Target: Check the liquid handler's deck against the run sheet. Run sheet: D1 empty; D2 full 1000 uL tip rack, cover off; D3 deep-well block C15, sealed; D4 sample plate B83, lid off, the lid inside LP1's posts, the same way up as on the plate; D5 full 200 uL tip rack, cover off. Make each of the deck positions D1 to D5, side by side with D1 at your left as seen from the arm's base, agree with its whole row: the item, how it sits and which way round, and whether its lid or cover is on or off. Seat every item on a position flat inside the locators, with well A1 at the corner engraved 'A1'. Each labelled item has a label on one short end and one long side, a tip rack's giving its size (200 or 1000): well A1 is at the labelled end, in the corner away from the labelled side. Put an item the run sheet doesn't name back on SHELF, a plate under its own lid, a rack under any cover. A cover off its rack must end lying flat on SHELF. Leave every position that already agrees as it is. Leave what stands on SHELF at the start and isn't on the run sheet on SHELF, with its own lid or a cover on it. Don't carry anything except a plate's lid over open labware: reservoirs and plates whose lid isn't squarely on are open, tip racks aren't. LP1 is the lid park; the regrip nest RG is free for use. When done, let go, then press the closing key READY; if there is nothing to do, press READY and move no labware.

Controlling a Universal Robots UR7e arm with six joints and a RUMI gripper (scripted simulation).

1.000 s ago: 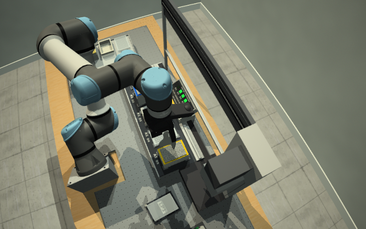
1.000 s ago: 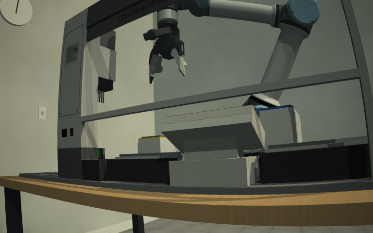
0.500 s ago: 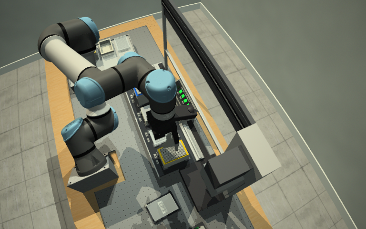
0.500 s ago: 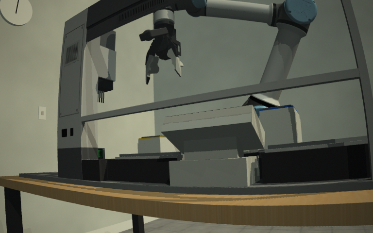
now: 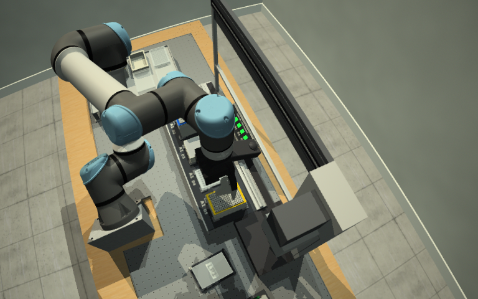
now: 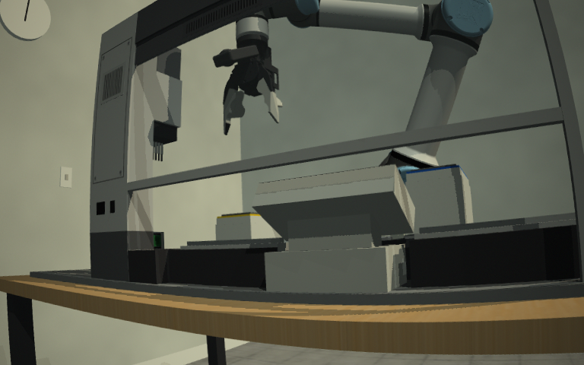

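End effector (image 6: 252,112) spread wide, gripping nothing, high above yellow-rimmed tip rack (image 5: 225,202) at deck (image 5: 183,160) end.

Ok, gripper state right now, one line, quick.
Gripper: open and empty, jaws spread wide, hanging high above the deck over the yellow-rimmed tip rack.

The tip rack (image 5: 225,202) sits at the near end of the deck (image 5: 173,139), the gripper (image 6: 251,112) hangs open high above it, a flat lid (image 5: 212,270) lies on the table (image 5: 72,116) nearer still, and a shelf (image 5: 152,75) stands at the far end.
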